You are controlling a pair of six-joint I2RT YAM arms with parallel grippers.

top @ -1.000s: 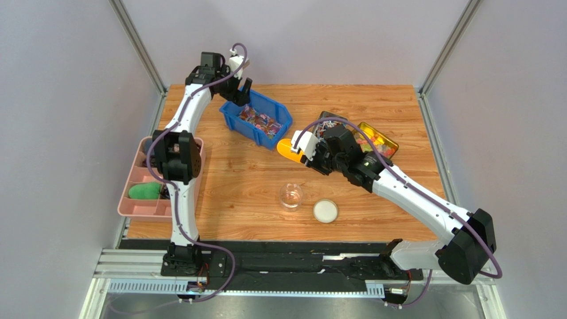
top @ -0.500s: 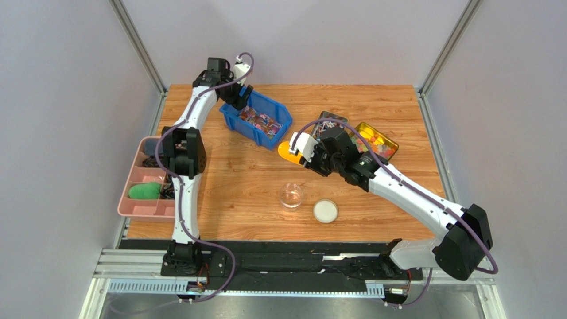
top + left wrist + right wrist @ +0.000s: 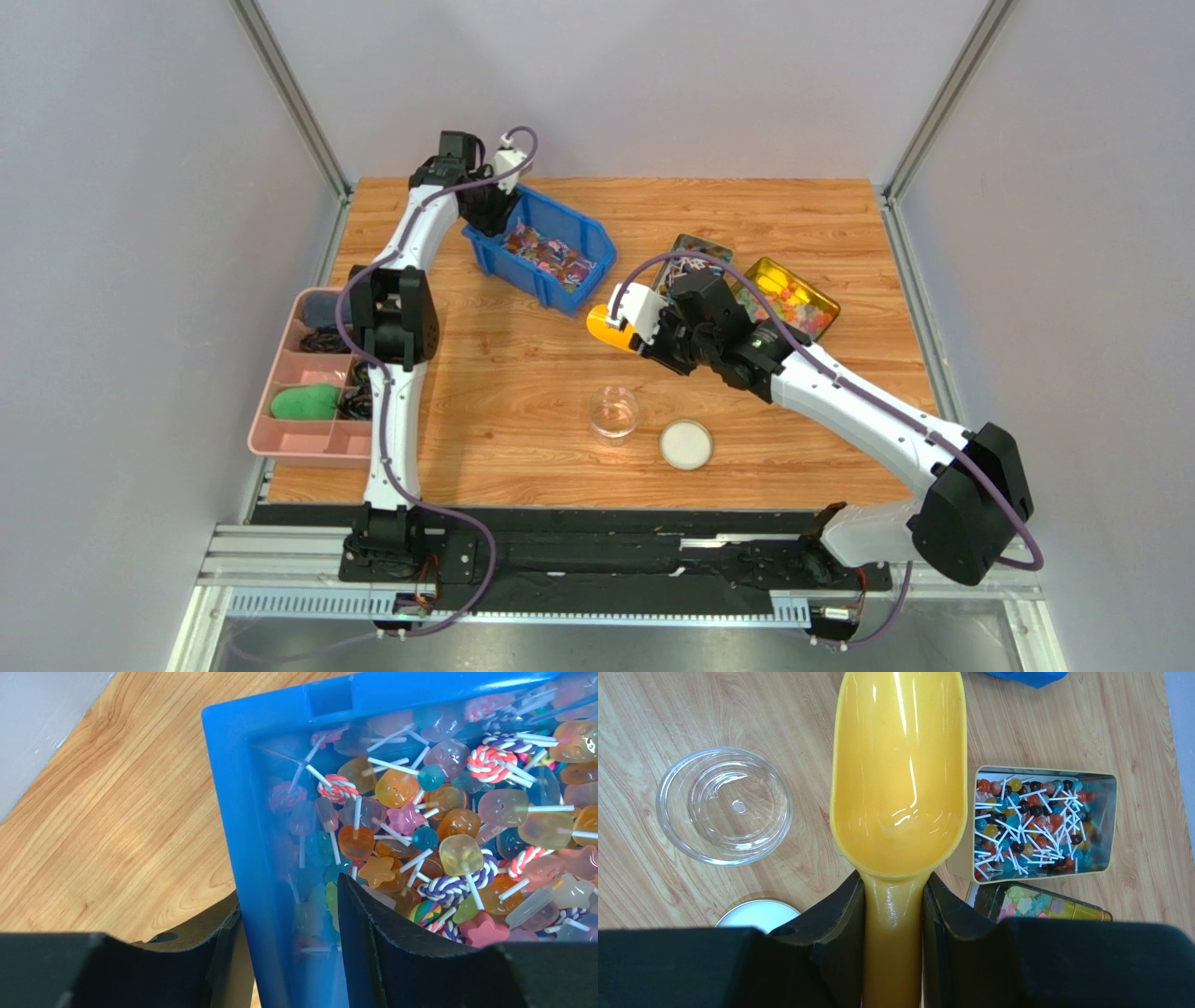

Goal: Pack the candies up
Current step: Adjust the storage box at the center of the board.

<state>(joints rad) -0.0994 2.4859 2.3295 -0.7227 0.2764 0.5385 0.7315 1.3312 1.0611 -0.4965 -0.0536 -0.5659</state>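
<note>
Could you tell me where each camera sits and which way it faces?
Top external: above, behind the bases, looking down at the table; left arm and right arm show.
Left wrist: on the left gripper, looking into the blue bin of candies; its fingers straddle the wall.
Right wrist: on the right gripper, looking past the yellow scoop in its fingers at the glass jar.
Shared: top and left wrist show the bin; top and right wrist, the scoop.

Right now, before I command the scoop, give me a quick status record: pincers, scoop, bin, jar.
left pincer: closing on blue bin wall, one finger inside
right pincer: shut on yellow scoop handle
yellow scoop: empty, short of the blue bin
candies: heaped in blue bin
jar: empty, uncovered; lid flat beside it
</note>
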